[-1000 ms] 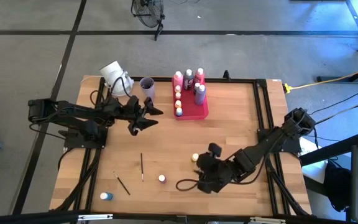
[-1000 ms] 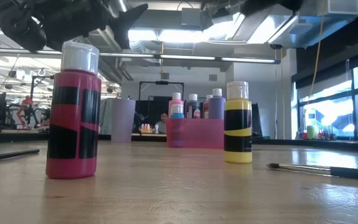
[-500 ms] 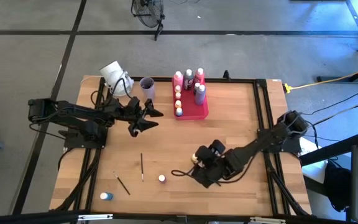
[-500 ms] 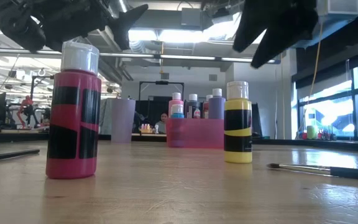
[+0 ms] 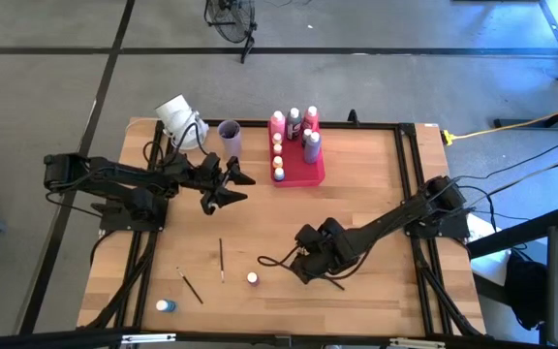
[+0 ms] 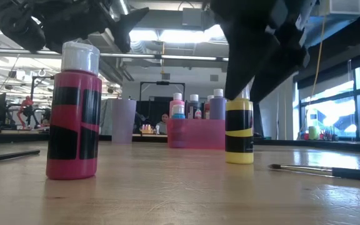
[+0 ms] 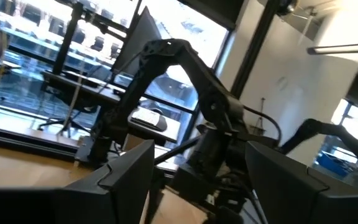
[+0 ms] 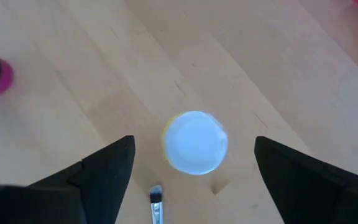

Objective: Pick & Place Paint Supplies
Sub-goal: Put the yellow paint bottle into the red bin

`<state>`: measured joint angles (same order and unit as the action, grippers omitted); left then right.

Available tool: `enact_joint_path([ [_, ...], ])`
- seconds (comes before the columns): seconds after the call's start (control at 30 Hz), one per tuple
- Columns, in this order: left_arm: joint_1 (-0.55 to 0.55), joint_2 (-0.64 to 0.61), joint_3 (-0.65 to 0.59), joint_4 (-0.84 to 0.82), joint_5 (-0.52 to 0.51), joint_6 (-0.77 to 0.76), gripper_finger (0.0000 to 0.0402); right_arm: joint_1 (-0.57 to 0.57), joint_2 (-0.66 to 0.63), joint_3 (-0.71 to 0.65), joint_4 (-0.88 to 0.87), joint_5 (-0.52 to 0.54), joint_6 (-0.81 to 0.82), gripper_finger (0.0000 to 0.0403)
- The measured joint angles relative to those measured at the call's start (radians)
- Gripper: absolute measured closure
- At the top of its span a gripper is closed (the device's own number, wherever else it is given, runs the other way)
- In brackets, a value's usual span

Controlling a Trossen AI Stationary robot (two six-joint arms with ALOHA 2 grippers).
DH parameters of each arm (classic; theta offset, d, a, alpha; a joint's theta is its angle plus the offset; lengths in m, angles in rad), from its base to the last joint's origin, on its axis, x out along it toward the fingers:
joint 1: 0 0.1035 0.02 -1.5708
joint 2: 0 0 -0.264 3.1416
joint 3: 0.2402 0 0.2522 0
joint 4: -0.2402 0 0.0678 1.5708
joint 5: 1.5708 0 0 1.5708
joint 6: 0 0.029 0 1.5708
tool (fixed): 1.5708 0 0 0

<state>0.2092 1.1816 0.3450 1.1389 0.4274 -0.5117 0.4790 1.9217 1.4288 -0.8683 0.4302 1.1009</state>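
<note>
A yellow paint bottle (image 6: pixel 239 132) with a white cap (image 8: pixel 195 142) stands upright on the wooden table (image 5: pixel 356 194), near its middle front. My right gripper (image 5: pixel 303 264) hangs open right over it, pointing steeply down. Its fingers (image 8: pixel 107 168) stand on either side of the cap without touching it. A pink bottle (image 6: pixel 74 119) stands to the left (image 5: pixel 252 278). A blue bottle (image 5: pixel 166 305) lies at the front left. Thin brushes (image 5: pixel 221 260) lie flat on the wood. My left gripper (image 5: pixel 229 184) waits open, raised, at the far left.
A pink-red tray (image 5: pixel 303 173) at the far middle holds several bottles. A lilac cup (image 5: pixel 229 131) stands to its left. One brush (image 6: pixel 330 170) lies just right of the yellow bottle, its tip (image 8: pixel 156 208) close to my right fingers. Another brush (image 5: pixel 190 286) lies at the front left.
My right gripper has come down and toward the table's far edge, over the yellow bottle, rolling as it went. It now hides that bottle from above, and its fingers reach down to the cap in the low view. The bottles and brushes have not moved.
</note>
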Motion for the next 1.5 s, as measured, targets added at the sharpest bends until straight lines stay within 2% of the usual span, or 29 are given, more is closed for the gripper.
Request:
enact_joint_path([
  [0.47, 0.000, 0.000, 0.000, -0.015, 0.073, -0.051, 0.0153, -0.036, 0.027, 0.000, 0.009, -0.020, 0.016, 0.0078],
  [1.03, 0.000, 0.000, 0.000, -0.022, 0.125, -0.051, 0.0153, -0.052, 0.026, 0.000, 0.012, -0.055, 0.037, 0.0192],
  [1.23, 0.000, 0.000, 0.000, -0.022, 0.125, -0.051, 0.0153, -0.054, 0.025, 0.000, 0.004, -0.066, 0.029, 0.0257],
  [1.5, 0.002, 0.000, 0.000, -0.022, 0.125, -0.051, 0.0153, -0.056, 0.025, 0.001, -0.004, -0.061, -0.023, 0.0260],
])
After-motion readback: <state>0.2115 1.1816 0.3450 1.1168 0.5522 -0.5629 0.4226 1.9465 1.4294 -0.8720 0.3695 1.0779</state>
